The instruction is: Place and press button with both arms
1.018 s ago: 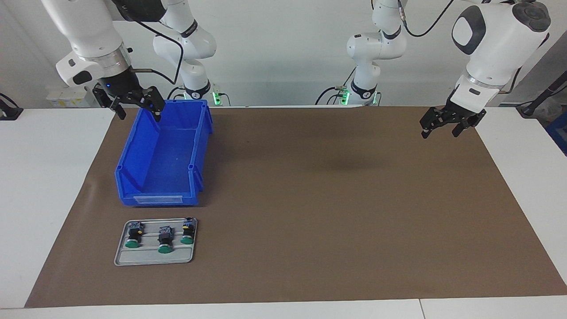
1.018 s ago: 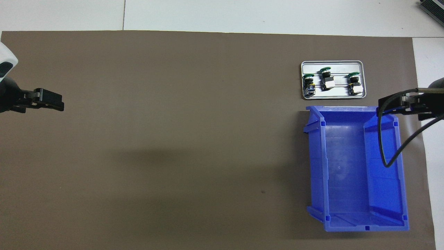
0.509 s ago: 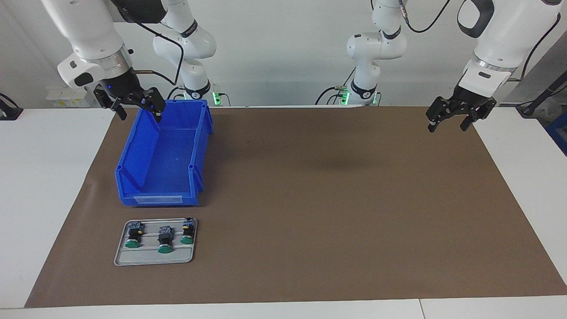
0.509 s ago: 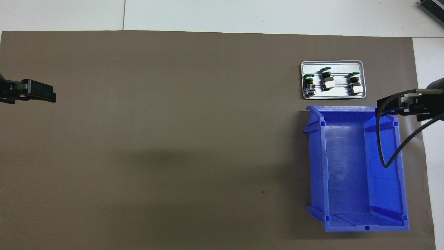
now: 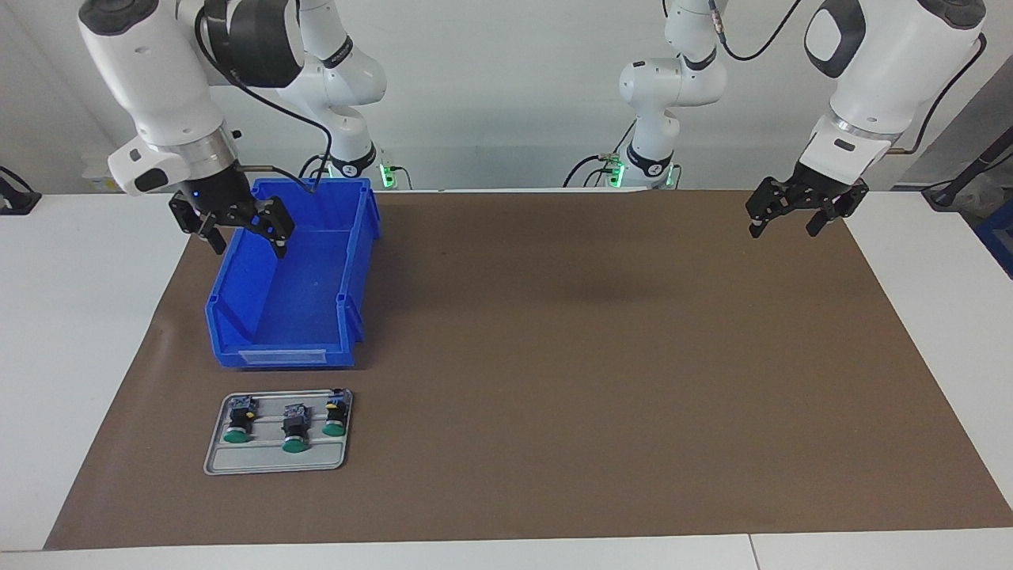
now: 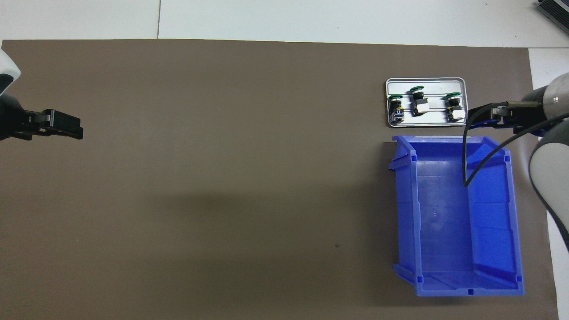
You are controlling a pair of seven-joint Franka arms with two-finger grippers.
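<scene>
So the three green-capped buttons (image 5: 287, 431) are all lying in a little grey tray (image 5: 237, 463) on the brown mat (image 5: 593, 356), just beside the blue bin (image 5: 348, 261) and farther from the robots than it. The right pincer (image 5: 243, 237) hangs over the bin's wall at the right arm's end of the surface, fingers spread, holding nothing. The left pincer (image 5: 783, 224) is up over the mat at the left arm's end, also released and empty.

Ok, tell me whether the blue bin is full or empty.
Empty: the blue bin shows only its bare floor in both views; all three buttons lie on the grey tray.
</scene>
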